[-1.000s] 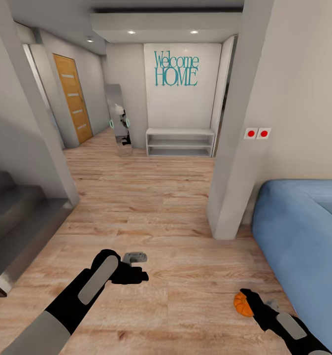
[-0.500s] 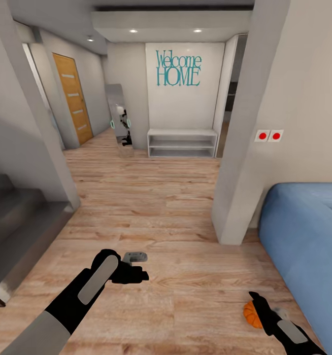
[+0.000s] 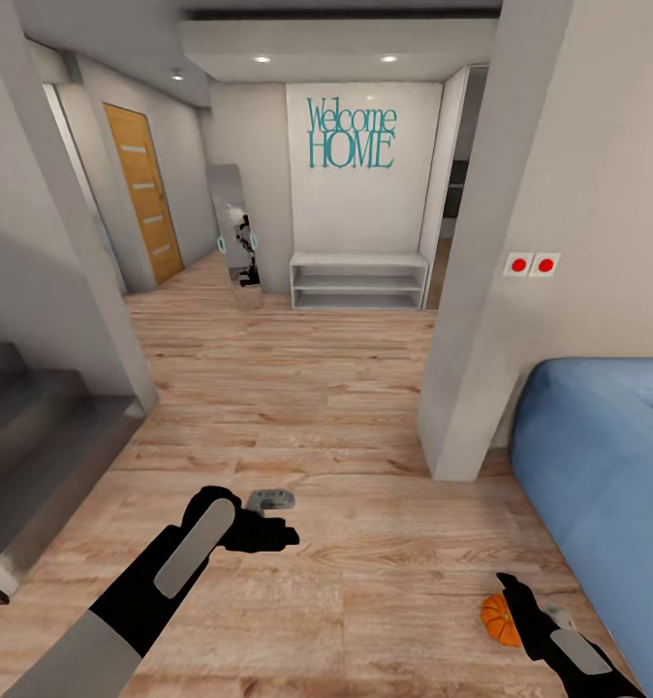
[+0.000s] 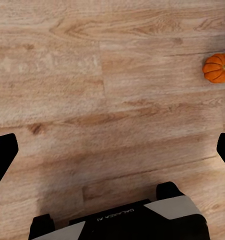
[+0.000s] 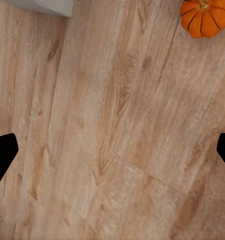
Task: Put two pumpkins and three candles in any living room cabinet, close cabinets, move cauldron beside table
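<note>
Matt ribbed orange pumpkin [image 3: 501,619] lies on grainy, satin wood-plank floor [image 3: 297,388] beside cloth-covered blue sofa [image 3: 598,456].

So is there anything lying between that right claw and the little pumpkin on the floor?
Nothing visible. The pumpkin sits on bare wood floor right beside the right end effector, whose fingers are spread wide in the right wrist view. The blue sofa stands off to the side, not between them.

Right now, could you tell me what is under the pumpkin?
The pumpkin sits directly on the bare wood floor. In the head view the right hand covers its near edge, so that contact patch is hidden.
</note>
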